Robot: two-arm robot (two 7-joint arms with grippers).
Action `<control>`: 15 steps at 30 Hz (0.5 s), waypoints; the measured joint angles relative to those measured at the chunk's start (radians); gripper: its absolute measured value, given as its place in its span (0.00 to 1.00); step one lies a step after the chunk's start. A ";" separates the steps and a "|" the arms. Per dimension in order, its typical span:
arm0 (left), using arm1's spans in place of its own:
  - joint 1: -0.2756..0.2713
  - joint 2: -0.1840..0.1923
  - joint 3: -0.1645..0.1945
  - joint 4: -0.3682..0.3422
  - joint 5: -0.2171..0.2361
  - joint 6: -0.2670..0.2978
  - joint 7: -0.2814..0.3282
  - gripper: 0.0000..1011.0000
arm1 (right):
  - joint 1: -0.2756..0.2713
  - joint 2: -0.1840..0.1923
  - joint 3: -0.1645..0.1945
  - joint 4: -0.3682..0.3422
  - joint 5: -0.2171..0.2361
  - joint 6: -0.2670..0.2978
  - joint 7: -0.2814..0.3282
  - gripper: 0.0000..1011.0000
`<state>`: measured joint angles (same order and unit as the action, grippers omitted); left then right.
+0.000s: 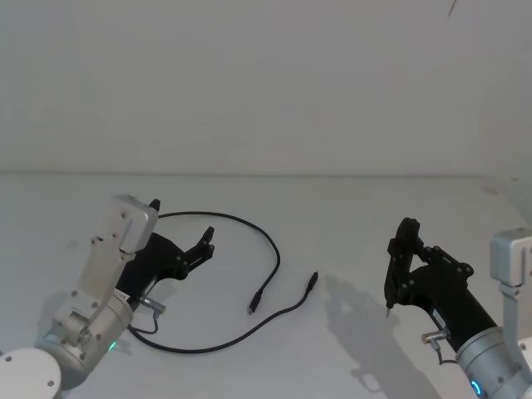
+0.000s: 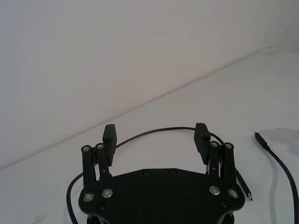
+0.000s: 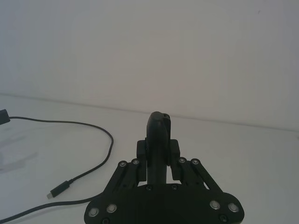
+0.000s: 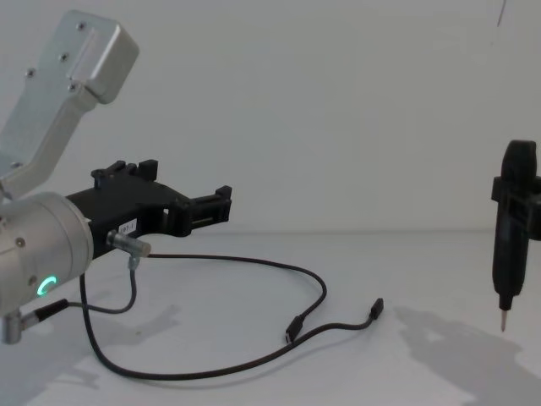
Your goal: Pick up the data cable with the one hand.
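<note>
White table (image 1: 374, 216), looped data cable (image 1: 276, 253), left claw (image 2: 155, 135) wide open, empty, near it, right claw (image 3: 159, 149) gripping black tool (image 3: 159, 122)

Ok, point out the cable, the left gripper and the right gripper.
cable (image 1: 275, 258), head view, on the curved stretch above one plug.
left gripper (image 2: 155, 136), left wrist view, midway between its open fingertips.
right gripper (image 3: 159, 150), right wrist view, between fingertips shut on a black tool (image 3: 158, 122).

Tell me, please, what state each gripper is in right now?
Left gripper: open, empty, above the data cable.
Right gripper: shut on a black pointed tool.
</note>
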<state>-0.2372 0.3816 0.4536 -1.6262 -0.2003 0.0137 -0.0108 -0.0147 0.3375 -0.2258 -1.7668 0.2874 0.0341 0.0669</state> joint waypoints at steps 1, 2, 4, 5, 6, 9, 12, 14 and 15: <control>0.000 0.000 0.000 0.000 0.000 0.000 0.000 0.99 | 0.000 0.000 0.000 0.000 0.000 0.000 0.000 0.28; 0.000 0.000 0.000 0.000 0.000 0.000 0.000 0.99 | 0.000 0.000 0.000 0.000 0.000 0.000 0.000 0.28; 0.000 0.000 0.000 0.000 0.000 0.000 0.000 0.99 | 0.000 0.000 0.000 0.000 0.000 0.000 0.000 0.28; 0.000 0.000 0.000 0.000 0.000 0.000 0.000 0.99 | 0.000 0.000 0.000 0.000 0.000 0.000 0.000 0.28; 0.000 0.000 0.000 0.000 0.000 0.000 0.000 0.99 | 0.000 0.000 0.000 0.000 0.000 0.000 0.000 0.28; 0.000 0.000 0.000 0.000 0.000 0.000 0.000 0.99 | 0.000 0.000 0.000 0.000 0.000 0.000 0.000 0.28; 0.000 0.000 0.000 0.000 0.000 0.000 0.000 0.99 | 0.000 0.000 0.000 0.000 0.000 0.000 0.000 0.28; 0.000 0.000 0.000 0.000 0.000 0.000 0.000 0.99 | 0.000 0.000 0.000 0.000 0.000 0.000 0.000 0.28; 0.000 0.000 0.000 0.000 0.000 0.000 -0.001 0.99 | 0.000 0.000 0.000 0.000 0.000 0.000 0.000 0.28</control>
<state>-0.2371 0.3820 0.4537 -1.6262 -0.2003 0.0137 -0.0119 -0.0147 0.3374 -0.2258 -1.7668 0.2874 0.0341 0.0667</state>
